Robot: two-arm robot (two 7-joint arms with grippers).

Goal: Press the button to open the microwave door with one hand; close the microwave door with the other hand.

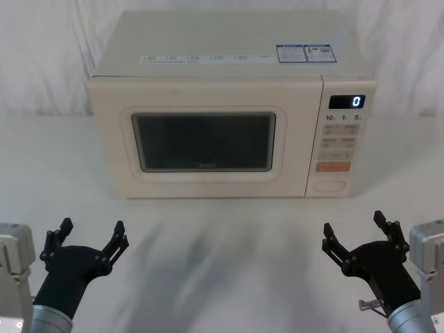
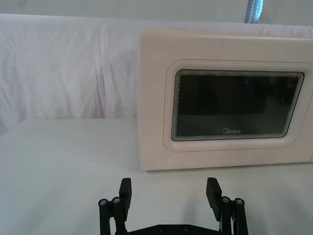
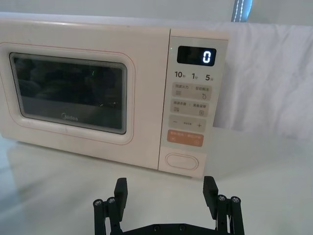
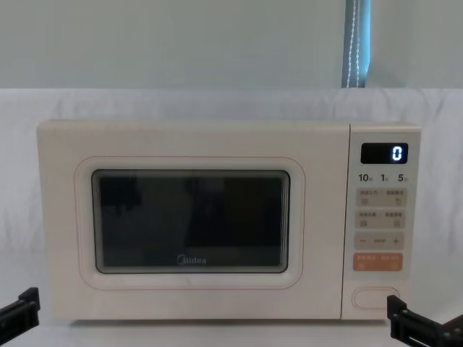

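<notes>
Both the left gripper (image 1: 90, 236) and right gripper (image 1: 357, 236) hover wide open, holding nothing, well short of the shut door (image 1: 205, 142) and the button (image 1: 329, 186)

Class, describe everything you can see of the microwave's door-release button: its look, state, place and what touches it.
The button is a wide cream oval with a thin outlined rim and no marking, seemingly plastic like the panel around it. It sits lowest on the control panel, under the orange key, right of the microwave door, which is shut. Nothing touches it: the right end effector hangs open in front of it, well short of the microwave.
</notes>
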